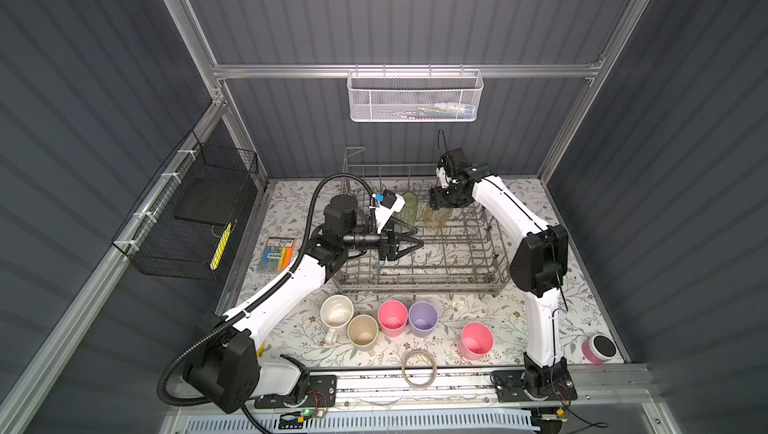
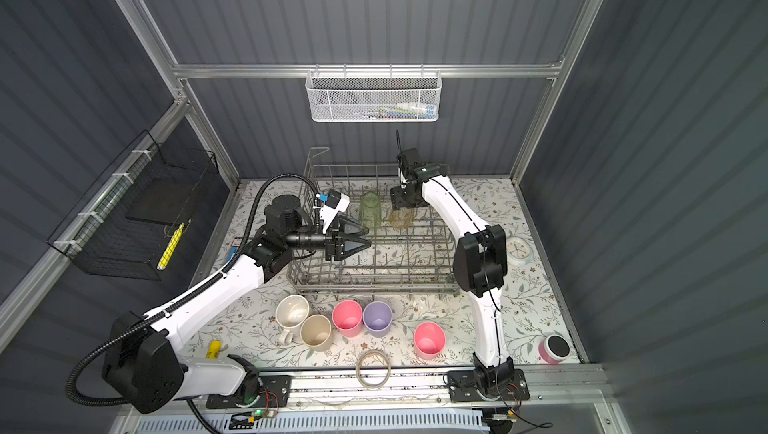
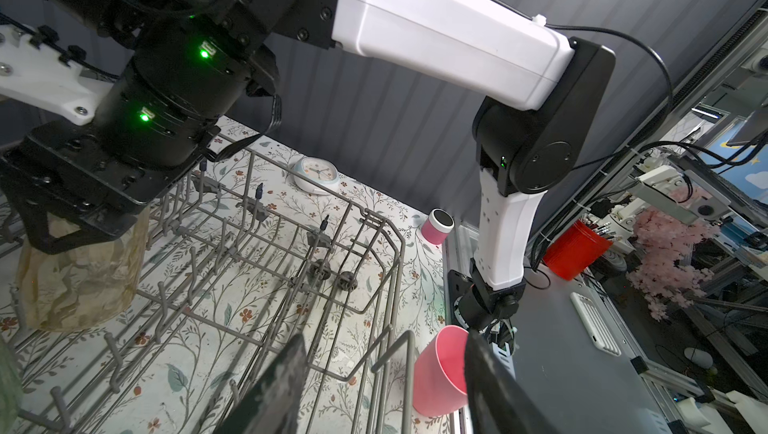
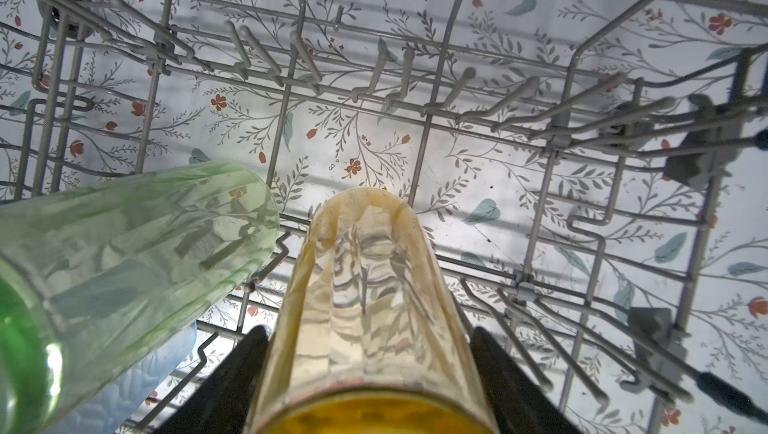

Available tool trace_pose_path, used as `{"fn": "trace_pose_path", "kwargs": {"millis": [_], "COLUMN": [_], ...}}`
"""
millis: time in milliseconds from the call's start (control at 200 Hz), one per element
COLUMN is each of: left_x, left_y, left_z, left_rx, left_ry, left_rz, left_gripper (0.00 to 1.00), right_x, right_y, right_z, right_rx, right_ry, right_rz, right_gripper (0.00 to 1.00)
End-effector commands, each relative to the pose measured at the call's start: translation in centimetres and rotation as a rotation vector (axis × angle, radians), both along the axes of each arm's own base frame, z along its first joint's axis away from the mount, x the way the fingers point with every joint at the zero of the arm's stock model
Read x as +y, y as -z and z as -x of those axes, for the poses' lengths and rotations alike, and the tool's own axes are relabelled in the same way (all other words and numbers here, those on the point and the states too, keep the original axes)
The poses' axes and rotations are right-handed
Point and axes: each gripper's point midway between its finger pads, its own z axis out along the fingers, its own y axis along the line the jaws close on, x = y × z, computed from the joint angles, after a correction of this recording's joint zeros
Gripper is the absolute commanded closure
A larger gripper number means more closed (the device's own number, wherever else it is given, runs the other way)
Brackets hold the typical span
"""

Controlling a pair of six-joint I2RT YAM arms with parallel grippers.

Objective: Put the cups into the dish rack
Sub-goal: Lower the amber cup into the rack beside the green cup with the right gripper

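Amber tumbler point(image 1: 436, 217) clasped by our right gripper point(image 4: 368, 334), mid-frame in the dish rack point(image 1: 415, 282), green tumbler point(image 1: 409, 207) beside it, our left gripper point(image 1: 417, 236) wide, empty

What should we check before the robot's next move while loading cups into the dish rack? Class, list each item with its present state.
1. Right gripper closed around the amber tumbler: ok.
2. Amber tumbler settled in the dish rack: cannot tell.
3. Green tumbler apart from it: ok.
4. Left gripper open, empty: ok.
5. All cups loaded: not ok; white mug, beige cup, lilac cup and two pink cups stand on the table.
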Motion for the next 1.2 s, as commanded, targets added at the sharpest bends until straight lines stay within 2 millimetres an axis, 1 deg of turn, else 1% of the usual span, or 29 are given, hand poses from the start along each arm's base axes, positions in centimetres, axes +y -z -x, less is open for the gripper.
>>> {"fn": "trace_pose_path", "kwargs": {"millis": [0,315,500,700,1006,1196], "left_x": [0.0,0.1,0.1,0.1,0.2,0.1], "left_y": [0.0,0.1,0.0,0.2,0.3,0.4], "left_z": [0.0,0.0,0.0,-0.1,0.0,-0.1], "left_rx": [-0.012,-0.011,-0.011,-0.009,-0.01,-0.004], "left_ry": [0.018,0.019,0.019,0.017,0.018,0.019], "left_rz": [0.007,0.007,0.006,0.004,0.003,0.003], "left_gripper": [0.4,0.4,0.4,0.4,0.4,0.4], "right_x": [-0.8,-0.5,-0.4,-0.2,-0.3,-0.3], "right_y": [1.1,1.3,0.8,0.1,-1.6,-2.4], "right_z": [0.0,0.2,0.2,0.2,0.2,0.2], "right_rx": [0.024,0.029,0.02,0.003,-0.035,-0.057], "right_ry": [0.018,0.017,0.021,0.025,0.036,0.042], "right_rz": [0.06,0.064,0.053,0.041,0.025,0.01], "right_gripper": [0.78,0.54,0.42,0.34,0.21,0.15]}}
